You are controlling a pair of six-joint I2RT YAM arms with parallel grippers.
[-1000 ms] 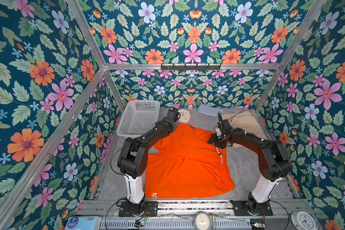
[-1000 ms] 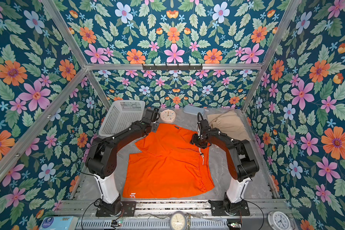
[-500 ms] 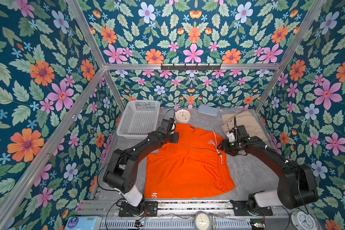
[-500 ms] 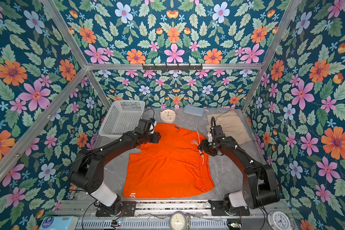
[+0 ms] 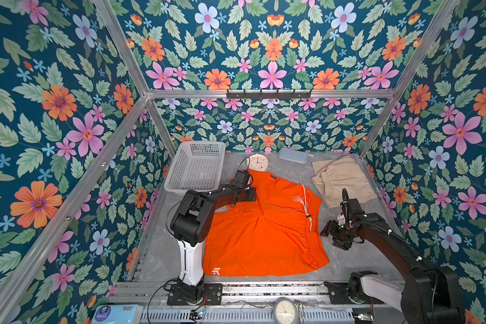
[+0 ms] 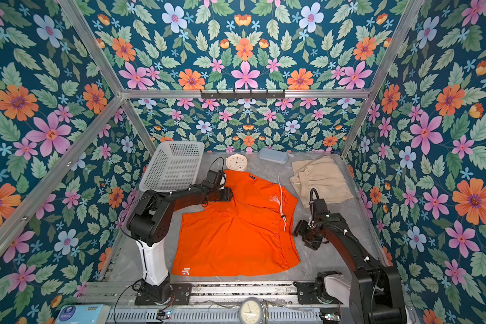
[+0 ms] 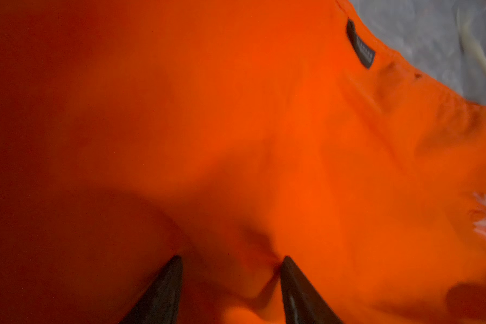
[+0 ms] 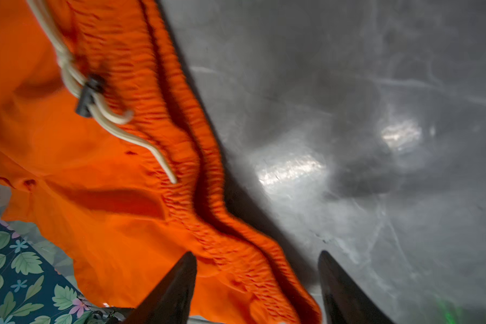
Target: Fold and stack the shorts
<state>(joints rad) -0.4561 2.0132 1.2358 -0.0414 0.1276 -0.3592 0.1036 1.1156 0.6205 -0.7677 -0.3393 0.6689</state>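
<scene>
Left gripper [image 5: 249, 193]: jaws parted with nothing clamped between them, set low over the far leg of the orange shorts [image 5: 264, 238] on the left arm's side.
Left fingertips [image 7: 163, 297]: orange cloth fills the gap between the two, and a crease gathers at one tip. They seem to rest on the fabric, though blur leaves the contact uncertain.
Right gripper [image 5: 331, 234]: jaws spread and empty, low over the grey table [image 5: 337, 266], just beside the gathered waistband [image 8: 180, 157].
Right fingertips [image 8: 171, 297]: one lies over the waistband's edge and the other over bare table, so the hem runs between them unpinched.
Orange shorts: spread nearly flat at mid-table between the two grippers, with the waistband toward the right arm and the legs toward the left arm.
Drawstring [image 5: 306, 207]: white, trailing across the cloth near the waistband, with a dark toggle on it and one frayed end.
Beige shorts [image 5: 345, 182]: lying folded at the far right corner, just beside the orange pair, beyond the right gripper and touched by neither arm.
Surroundings: a white basket [image 5: 177, 174] at the far left, with a clock [image 5: 258, 162] and a pale blue case [image 5: 292, 155] along the back wall.
</scene>
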